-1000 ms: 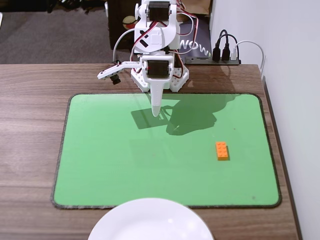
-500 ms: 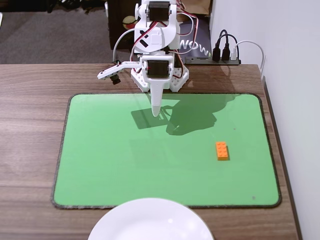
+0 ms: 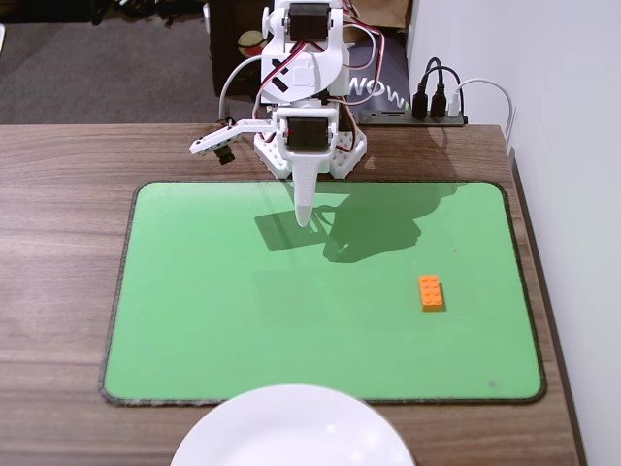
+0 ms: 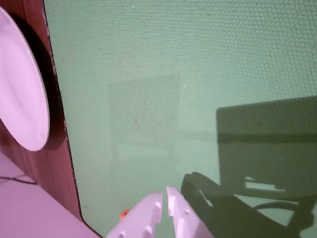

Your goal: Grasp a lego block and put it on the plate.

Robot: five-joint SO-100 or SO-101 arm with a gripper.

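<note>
Behind, "NOW" reads; tool (image 3: 304,219) closed, lego block (image 3: 432,292) apart.

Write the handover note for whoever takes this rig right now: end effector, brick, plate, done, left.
End effector: empty, fingers together, pointing down above the far part of the green mat, near the arm's base.
Small bright orange studded plastic brick: lying flat on the mat, right of centre in the fixed view, untouched.
Large white round glossy plate: at the near table edge, just off the mat, nothing visible on it.
Done: nothing yet.
Left: open, reach the brick, grasp, carry it to the plate, release.
</note>
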